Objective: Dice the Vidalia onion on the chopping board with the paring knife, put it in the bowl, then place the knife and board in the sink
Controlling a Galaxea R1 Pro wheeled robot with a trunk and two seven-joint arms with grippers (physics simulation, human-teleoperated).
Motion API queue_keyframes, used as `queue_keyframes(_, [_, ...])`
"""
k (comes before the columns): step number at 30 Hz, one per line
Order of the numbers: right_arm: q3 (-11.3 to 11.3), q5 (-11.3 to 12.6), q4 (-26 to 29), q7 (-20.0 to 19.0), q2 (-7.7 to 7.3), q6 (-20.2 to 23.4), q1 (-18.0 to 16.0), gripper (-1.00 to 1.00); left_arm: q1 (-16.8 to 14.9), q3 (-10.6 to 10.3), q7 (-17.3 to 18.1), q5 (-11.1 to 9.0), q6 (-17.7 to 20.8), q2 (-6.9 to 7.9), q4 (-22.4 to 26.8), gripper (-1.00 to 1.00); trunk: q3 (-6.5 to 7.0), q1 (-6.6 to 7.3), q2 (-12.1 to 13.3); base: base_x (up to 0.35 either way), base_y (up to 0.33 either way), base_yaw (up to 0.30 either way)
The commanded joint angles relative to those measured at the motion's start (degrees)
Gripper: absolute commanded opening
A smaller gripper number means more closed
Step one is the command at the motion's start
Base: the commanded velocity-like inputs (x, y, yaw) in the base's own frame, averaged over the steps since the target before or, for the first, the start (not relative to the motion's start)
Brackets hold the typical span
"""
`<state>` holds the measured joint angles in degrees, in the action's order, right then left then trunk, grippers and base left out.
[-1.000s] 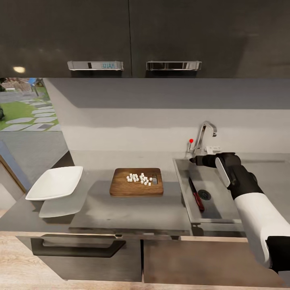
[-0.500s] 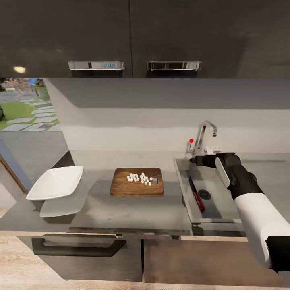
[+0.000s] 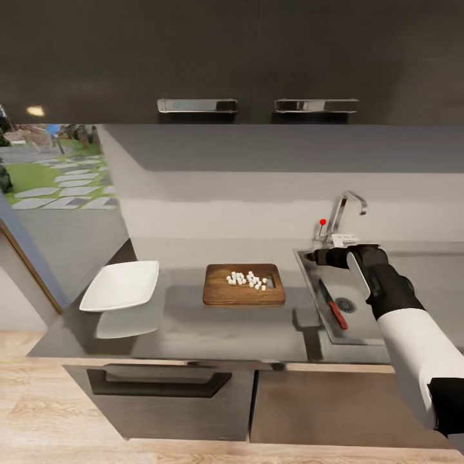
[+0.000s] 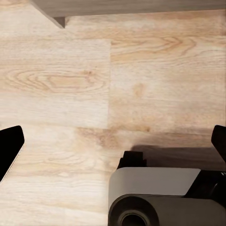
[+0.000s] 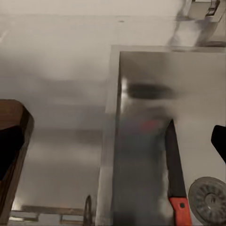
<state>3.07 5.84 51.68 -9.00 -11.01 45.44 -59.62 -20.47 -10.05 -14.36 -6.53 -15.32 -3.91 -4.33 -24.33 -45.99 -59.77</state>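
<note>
the paring knife lies in the sink by its left wall, blade toward the tap, red handle toward the front. diced vidalia onion sits on the chopping board; the bowl holds nothing. the right gripper hovers over the sink's back left corner, fingers spread, holding nothing; the left gripper, also open and empty, hangs over the floor.

I see the countertop as smooth, glossy grey metal. The sink is brushed steel, its tap polished chrome. The chopping board is dark grained wood. The floor is pale matt wood planking.
</note>
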Motion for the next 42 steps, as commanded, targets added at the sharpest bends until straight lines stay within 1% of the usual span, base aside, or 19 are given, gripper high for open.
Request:
queue_keyframes(1, [0.2,0.6,0.0,0.3,-0.08,0.3,-0.1,1.0,-0.1,-0.5,0.0,-0.6,-0.4,-0.04,-0.2,1.0,-0.07,0.0,0.0,-0.006,0.294,0.0])
queue_keyframes(15, [0.2,0.6,-0.2,0.2,-0.12,0.2,0.0,1.0,-0.1,-0.5,0.0,-0.6,-0.4,-0.04,-0.3,1.0,-0.07,0.0,0.0,-0.001,0.271,0.0])
queue_keyframes(39, [0.2,0.6,-0.3,0.2,-0.08,0.2,-0.1,1.0,-0.1,-0.6,0.0,-0.6,-0.4,-0.13,-0.3,1.0,-0.07,0.0,0.0,0.0,0.009,0.0])
queue_keyframes(42, [0.2,0.6,-0.8,0.3,-0.07,0.2,-0.1,1.0,-0.1,-0.6,0.5,-0.6,-0.4,-0.13,-0.2,1.0,-0.07,0.0,0.0,-0.126,0.041,0.0])
